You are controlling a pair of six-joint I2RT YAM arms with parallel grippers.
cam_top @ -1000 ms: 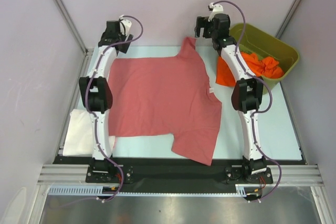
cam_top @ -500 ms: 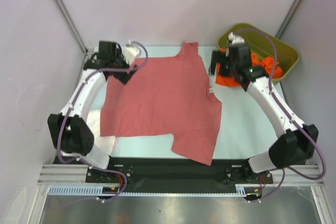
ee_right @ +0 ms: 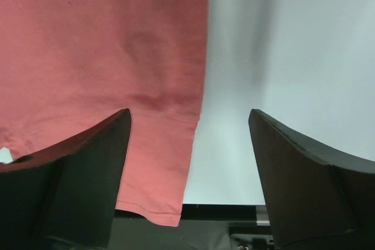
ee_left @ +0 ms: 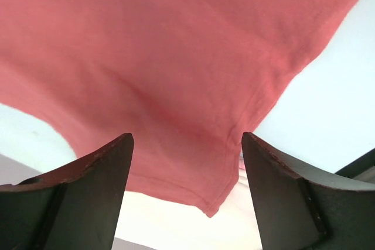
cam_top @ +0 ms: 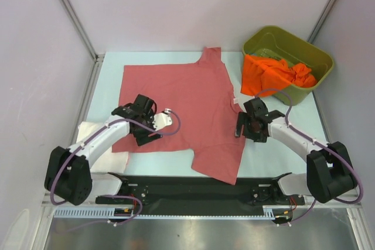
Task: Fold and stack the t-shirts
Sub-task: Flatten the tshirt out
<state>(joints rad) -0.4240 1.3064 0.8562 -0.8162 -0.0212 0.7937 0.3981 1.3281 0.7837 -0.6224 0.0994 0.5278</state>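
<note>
The salmon-red t-shirt (cam_top: 181, 100) lies spread flat on the table, one sleeve hanging over the near black edge. My left gripper (cam_top: 143, 134) is open and empty above its near left hem corner (ee_left: 208, 206). That corner overlaps the white t-shirt (cam_top: 94, 139), which also shows in the left wrist view (ee_left: 170, 223). My right gripper (cam_top: 244, 127) is open and empty over the shirt's right side edge (ee_right: 196, 103). The bright orange t-shirt (cam_top: 272, 73) lies crumpled in the olive-green bin (cam_top: 316, 57) and spills over its near rim. The teal t-shirt is out of view.
The bin stands at the far right corner. A black rail (cam_top: 193, 188) runs along the near table edge. Bare pale table (ee_right: 287, 57) lies right of the salmon shirt. Metal frame posts (cam_top: 70, 13) rise at the back corners.
Both arms have swung from the far side of the table back toward the near side and come down low over the salmon shirt. The shirt's far left part now lies flat.
</note>
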